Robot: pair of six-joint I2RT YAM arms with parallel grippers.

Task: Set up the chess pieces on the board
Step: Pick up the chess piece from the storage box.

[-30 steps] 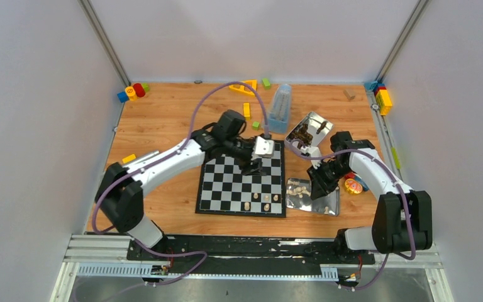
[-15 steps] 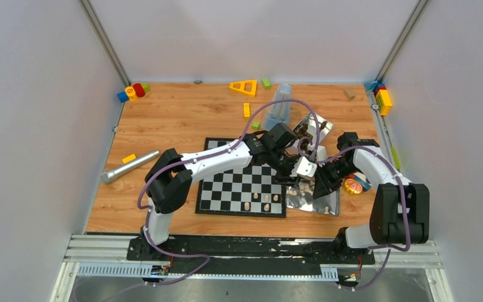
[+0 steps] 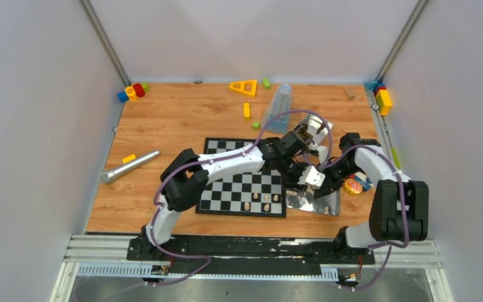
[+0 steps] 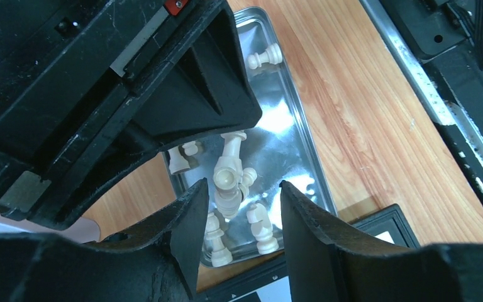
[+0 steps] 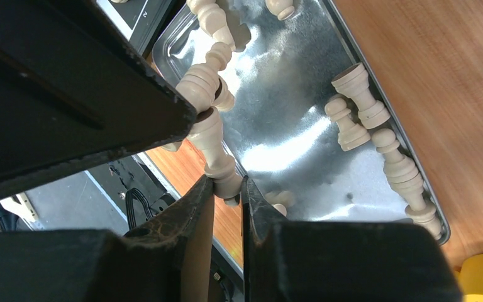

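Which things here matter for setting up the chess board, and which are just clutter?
Job in hand: board; pale pieces on it; tray holding loose pieces; the piece clamped in the right gripper, just beyond the left gripper's open jaws.

Lying about: coloured blocks; yellow triangle; silver cylinder; clear tumbler; orange disc.

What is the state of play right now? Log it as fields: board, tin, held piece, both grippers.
board: checkered, lying flat; a few standing pieces near its near edge
metal tin: right of the board, loose pieces lying in it
held piece: pale chessman, held above the tin
right gripper: shut on one end of the held piece
left gripper: open, nearing the same piece, not closed on it
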